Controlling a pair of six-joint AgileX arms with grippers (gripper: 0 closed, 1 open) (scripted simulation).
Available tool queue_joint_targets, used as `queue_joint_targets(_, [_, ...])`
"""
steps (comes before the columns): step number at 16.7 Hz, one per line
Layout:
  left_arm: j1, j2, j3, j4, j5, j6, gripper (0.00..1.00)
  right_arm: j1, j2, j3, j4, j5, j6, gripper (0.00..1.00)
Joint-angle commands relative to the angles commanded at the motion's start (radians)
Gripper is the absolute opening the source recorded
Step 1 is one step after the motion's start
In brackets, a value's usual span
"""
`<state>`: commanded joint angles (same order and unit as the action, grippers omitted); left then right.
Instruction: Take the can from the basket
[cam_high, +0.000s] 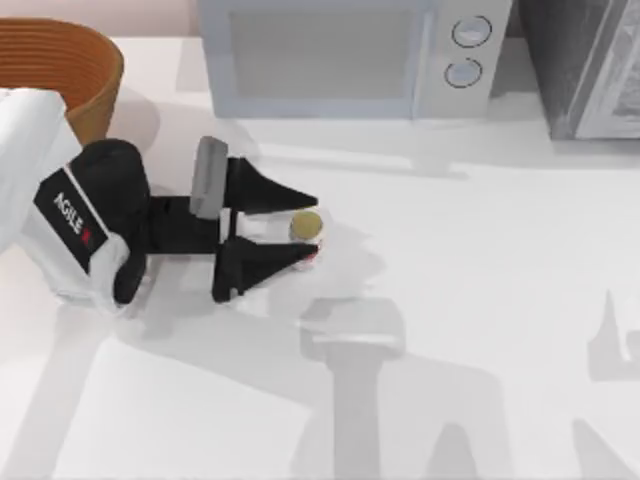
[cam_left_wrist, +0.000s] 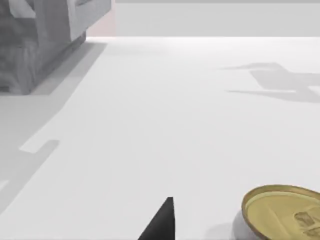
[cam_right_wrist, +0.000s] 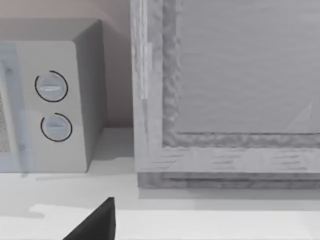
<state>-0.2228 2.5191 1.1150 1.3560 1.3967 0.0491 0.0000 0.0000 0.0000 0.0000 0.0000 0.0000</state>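
Observation:
The can (cam_high: 305, 226) stands upright on the white table, its dull gold top (cam_left_wrist: 282, 210) facing up and a strip of red label showing low on its side. My left gripper (cam_high: 316, 228) lies low over the table, open, with one black finger on each side of the can and a gap showing beside it. The basket (cam_high: 105, 60), brown and ribbed, sits at the table's far left corner behind the left arm, well apart from the can. My right gripper (cam_right_wrist: 100, 222) is off to the right, facing the back of the table.
A pale microwave (cam_high: 340, 55) stands along the back edge, with a grey cabinet (cam_high: 590, 65) to its right. Open tabletop stretches to the right of the can and toward the front, crossed by arm shadows.

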Motion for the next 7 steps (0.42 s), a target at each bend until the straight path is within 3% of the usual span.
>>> queue_joint_targets(2, [0.000, 0.000, 0.000, 0.000, 0.000, 0.000, 1.00, 0.000, 0.000, 0.000, 0.000, 0.000, 0.000, 1.00])
queue_joint_targets(7, [0.000, 0.000, 0.000, 0.000, 0.000, 0.000, 1.00, 0.000, 0.000, 0.000, 0.000, 0.000, 0.000, 1.00])
